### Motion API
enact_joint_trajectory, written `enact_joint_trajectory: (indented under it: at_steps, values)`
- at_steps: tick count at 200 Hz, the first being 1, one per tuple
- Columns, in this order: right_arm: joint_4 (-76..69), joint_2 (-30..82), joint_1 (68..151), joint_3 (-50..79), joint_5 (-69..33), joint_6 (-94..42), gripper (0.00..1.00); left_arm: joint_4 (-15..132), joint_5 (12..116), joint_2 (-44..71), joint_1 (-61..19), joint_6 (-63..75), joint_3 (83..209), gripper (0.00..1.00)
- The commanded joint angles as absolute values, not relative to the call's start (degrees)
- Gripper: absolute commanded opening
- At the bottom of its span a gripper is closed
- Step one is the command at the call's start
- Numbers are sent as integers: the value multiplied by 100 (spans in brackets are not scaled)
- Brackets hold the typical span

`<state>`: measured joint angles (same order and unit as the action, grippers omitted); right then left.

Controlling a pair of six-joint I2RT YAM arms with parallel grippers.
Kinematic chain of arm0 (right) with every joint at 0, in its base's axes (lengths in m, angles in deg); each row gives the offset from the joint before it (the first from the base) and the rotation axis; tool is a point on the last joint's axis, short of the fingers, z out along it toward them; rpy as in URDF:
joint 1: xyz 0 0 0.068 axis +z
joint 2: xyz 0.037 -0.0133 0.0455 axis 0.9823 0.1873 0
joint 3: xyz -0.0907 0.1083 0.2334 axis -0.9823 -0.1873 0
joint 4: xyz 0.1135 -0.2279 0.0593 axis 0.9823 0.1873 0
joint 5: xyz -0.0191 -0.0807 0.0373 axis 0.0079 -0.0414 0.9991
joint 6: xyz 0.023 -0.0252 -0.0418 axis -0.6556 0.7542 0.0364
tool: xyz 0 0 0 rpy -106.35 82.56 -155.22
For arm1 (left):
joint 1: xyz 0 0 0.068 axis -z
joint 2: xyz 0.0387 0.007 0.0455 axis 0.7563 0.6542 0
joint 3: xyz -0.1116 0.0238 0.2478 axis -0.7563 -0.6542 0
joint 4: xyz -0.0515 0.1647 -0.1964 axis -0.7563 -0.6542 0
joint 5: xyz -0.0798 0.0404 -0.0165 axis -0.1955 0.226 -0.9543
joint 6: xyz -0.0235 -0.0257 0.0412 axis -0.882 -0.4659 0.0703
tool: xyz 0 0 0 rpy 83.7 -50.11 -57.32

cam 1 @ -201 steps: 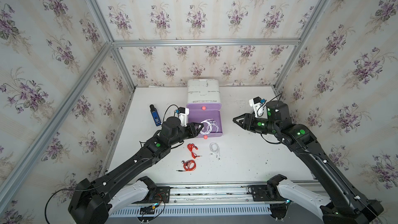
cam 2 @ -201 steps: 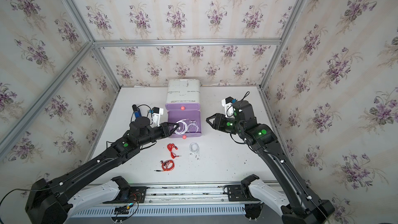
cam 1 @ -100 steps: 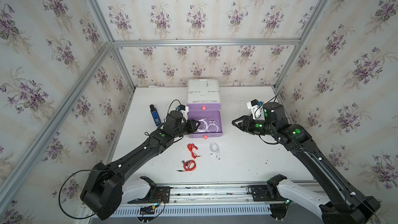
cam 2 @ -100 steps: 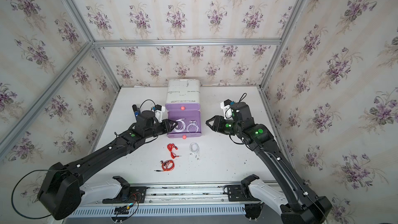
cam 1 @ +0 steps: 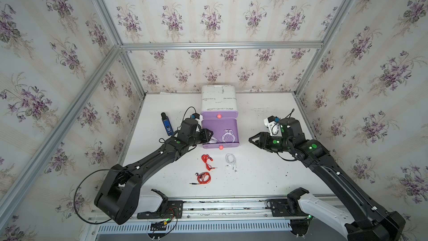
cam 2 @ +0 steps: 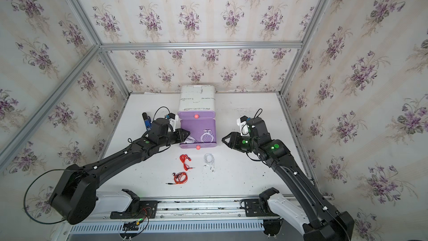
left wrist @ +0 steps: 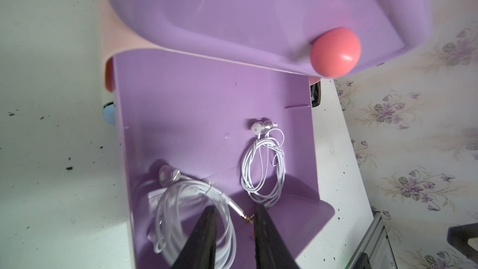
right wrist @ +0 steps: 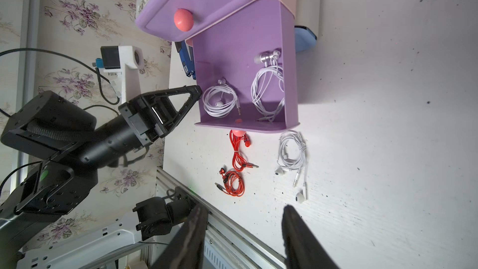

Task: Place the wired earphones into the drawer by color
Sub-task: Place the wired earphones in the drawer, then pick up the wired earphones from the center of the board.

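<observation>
Since a second ago the left arm has come down over the open drawer, and the white coil it carried now lies inside; the right arm has sunk lower. Taking the far wall as 12 o'clock in both top views, the white tabletop (cam 1: pixel 266 170) bears a small white cabinet (cam 1: pixel 218 98) at 12, with its purple plastic drawer (cam 1: pixel 216 127) pulled out toward 6. The left claw (left wrist: pixel 234 207) hangs at the drawer's 9 o'clock wall, jaws slightly parted, pinching nothing. The right claw (right wrist: pixel 244 208) waits apart at the drawer's 3, spread and empty. Two coils of white wired earphones lie in the drawer: the freshly laid coil (right wrist: pixel 219 104) just beside the left claw's tips at their 6 o'clock, and the neighbour coil (right wrist: pixel 270 73) further toward 3. At 6 of the drawer rest a loose white set (right wrist: pixel 301 151) and two red sets (right wrist: pixel 235 148), (cam 1: pixel 205 178). A blue-and-black oblong gadget (cam 1: pixel 166 124) sits at the drawer's 9. The cords look light, limp and quick to snag. I would pinch the loose white set across its bundled loops, not by a bud or jack. It lies at 5 o'clock of the left claw and 7 of the right.
</observation>
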<state>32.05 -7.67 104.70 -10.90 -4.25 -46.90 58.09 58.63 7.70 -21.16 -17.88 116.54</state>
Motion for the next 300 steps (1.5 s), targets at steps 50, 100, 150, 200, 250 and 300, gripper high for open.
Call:
enact_joint_trajectory:
  at_steps: [50,100,150,200,250,300]
  values:
    - [2905,-1035,10501,-1890,-226,-4904,50,6118,5640,355,-2128,-1797,11706,52]
    - [2431,-1418,11603,-2841,-980,-5842,49,5509,4942,-788,-2085,-1791,11739,81]
    - [3037,205,13644,-2091,-3263,-6250,51,4213,4920,-2205,-1972,-1430,11390,94]
    - [3320,1566,14283,-1339,-4698,-6987,51,3773,5030,-2932,-1972,-1456,11129,97]
    - [2741,1912,14319,-1478,-5157,-7184,50,3622,5028,-3010,-1970,-1354,11122,98]
    - [2057,2394,14245,-1485,-5118,-7132,48,3546,5106,-3167,-1970,-1363,11007,98]
